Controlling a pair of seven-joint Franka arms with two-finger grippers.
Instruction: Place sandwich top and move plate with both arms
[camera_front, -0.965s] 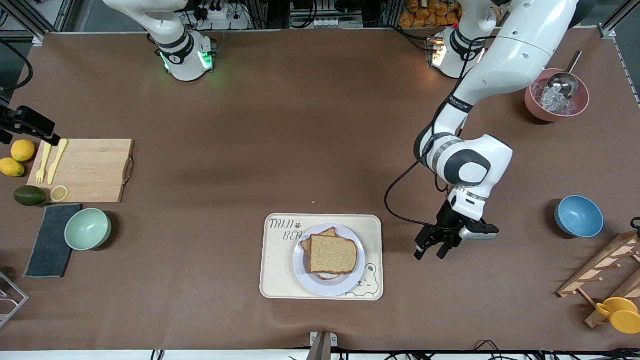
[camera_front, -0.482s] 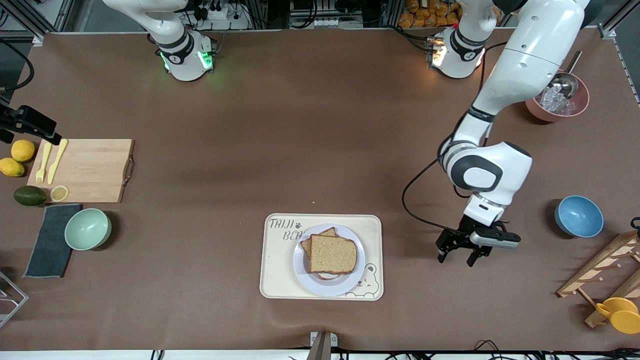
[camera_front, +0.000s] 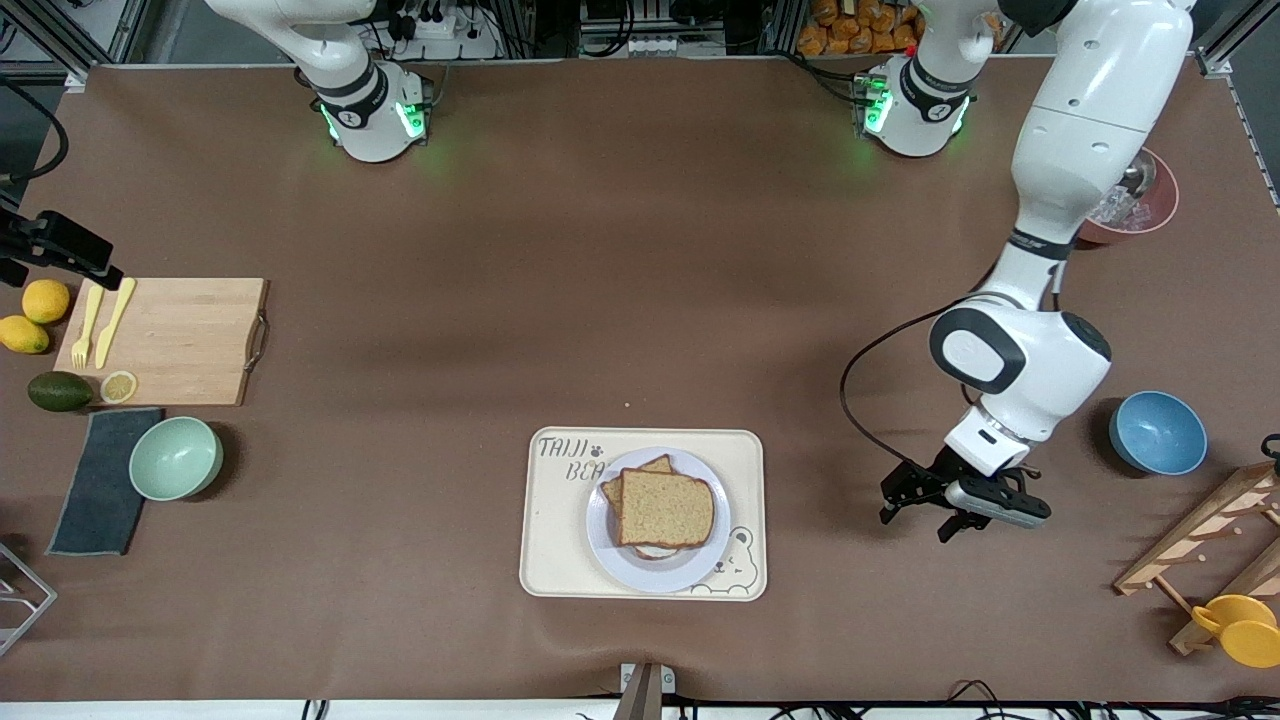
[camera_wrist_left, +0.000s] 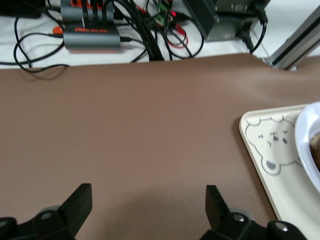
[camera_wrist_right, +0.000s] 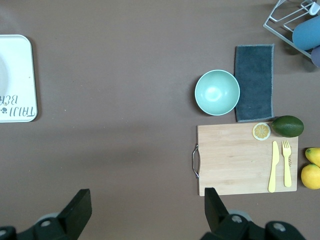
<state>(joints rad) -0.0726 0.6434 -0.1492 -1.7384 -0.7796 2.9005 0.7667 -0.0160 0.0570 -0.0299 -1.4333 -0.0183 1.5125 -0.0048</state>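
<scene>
The left end effector (camera_front: 925, 512) has moved away from the cream bear-printed tray (camera_front: 548, 560) toward the round blue bowl (camera_front: 1157, 432), and hangs released and empty over the brown counter (camera_front: 620, 280). The right end effector (camera_wrist_right: 145, 210) waits high up, released. One small round pale plate (camera_front: 612, 552) sits on the tray. Two brown bread slices are stacked there, the plain sandwich top (camera_front: 666, 508) uppermost, so moving the plate comes next

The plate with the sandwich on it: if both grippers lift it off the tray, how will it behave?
The plate looks rigid, so it should lift flat. Its smooth rim may slip in fingertips. The sandwich top lies loose on the stack and could slide if tilted. The left gripper hangs open beside the tray.
</scene>
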